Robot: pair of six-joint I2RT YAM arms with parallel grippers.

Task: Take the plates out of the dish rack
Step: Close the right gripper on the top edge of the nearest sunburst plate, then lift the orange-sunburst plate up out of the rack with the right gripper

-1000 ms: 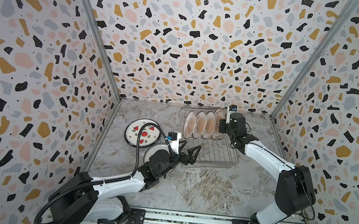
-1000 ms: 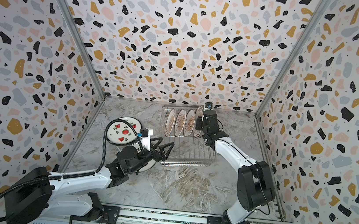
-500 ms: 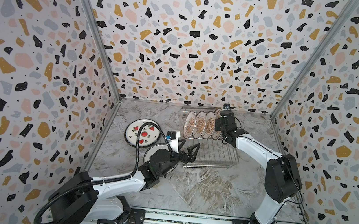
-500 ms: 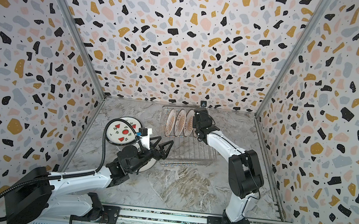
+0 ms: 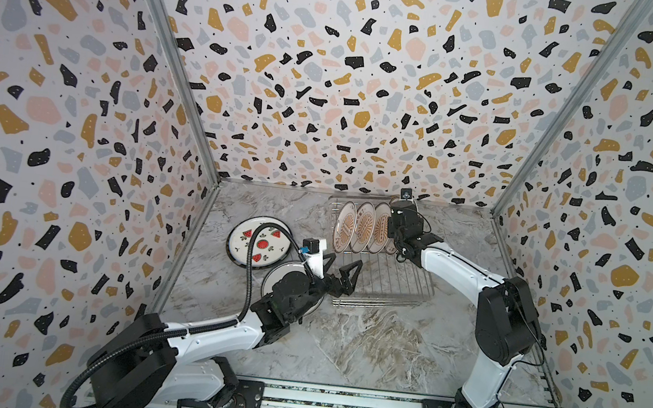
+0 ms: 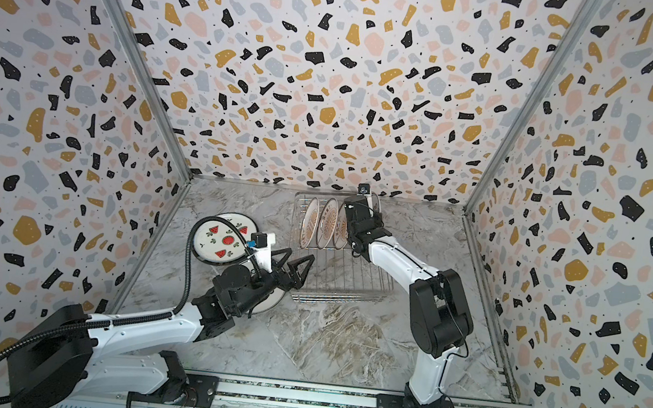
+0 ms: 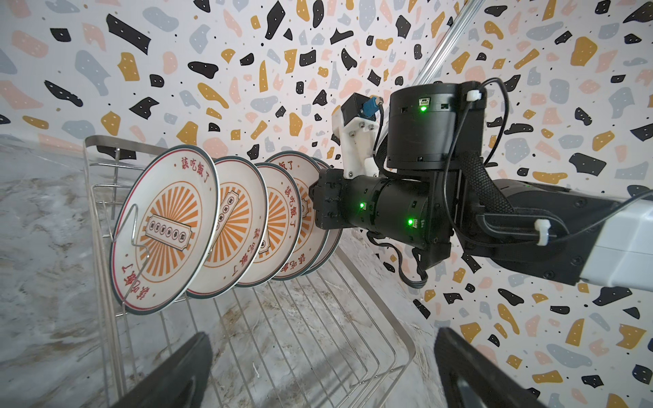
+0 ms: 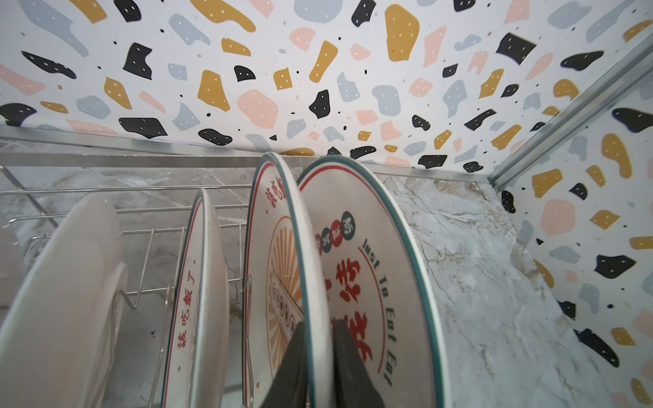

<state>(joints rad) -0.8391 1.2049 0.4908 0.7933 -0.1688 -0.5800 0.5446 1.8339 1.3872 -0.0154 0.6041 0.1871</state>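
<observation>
1. The dish rack (image 5: 399, 282) stands on the marble table (image 5: 363, 343). Every place below is given from the rack.
2. At the rack's far end, four sunburst plates (image 7: 169, 226) stand on edge in a row between the prongs. They lean a little and partly overlap in the left wrist view.
3. The end plate (image 8: 371, 247) closes that row on the rack's right side. It has a green rim, red characters and the words "Just To Eat".
4. The right gripper (image 8: 319, 326) reaches down over the rack's far right part. One finger is on each face of the rightmost sunburst plate's rim, and the fingers are closing on it. The plate is still seated in the rack.
5. The left gripper (image 5: 340, 267) hovers at the rack's near left corner and points along the wire floor. Its jaws are spread wide and hold nothing.
6. The watermelon plate (image 5: 241, 241) lies flat on the table to the left of the rack, apart from it.
7. A second flat plate (image 5: 276, 277) lies just beside the rack's near left corner. The left arm covers most of it, so its pattern cannot be made out.
</observation>
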